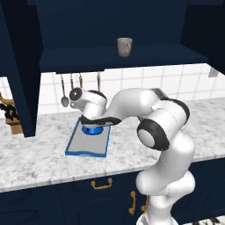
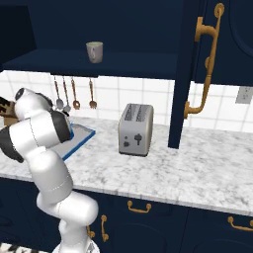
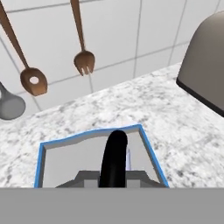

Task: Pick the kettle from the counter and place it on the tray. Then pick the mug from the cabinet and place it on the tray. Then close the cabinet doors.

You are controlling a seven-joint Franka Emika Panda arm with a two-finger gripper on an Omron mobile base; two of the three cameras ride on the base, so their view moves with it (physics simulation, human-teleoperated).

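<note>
The blue kettle [image 1: 93,130] is at the far end of the tray [image 1: 88,144], right under my hand. My gripper [image 1: 94,123] is shut on its black arched handle [image 3: 114,154], which rises between the fingertips [image 3: 86,177] in the hand view. Whether the kettle's base rests on the grey tray surface [image 3: 72,164] I cannot tell. The grey-beige mug [image 1: 124,46] stands upright on the shelf of the open navy cabinet [image 1: 132,56], well above the arm, and is also seen in the right base view [image 2: 94,51]. One cabinet door [image 2: 202,69] with a brass bar handle stands open at the right, another [image 1: 19,74] at the left.
A silver toaster [image 2: 136,129] stands on the marbled counter [image 2: 197,163] right of the tray. Several utensils [image 1: 70,88] hang on the tiled wall behind the tray. A knife block [image 1: 11,116] sits at the far left.
</note>
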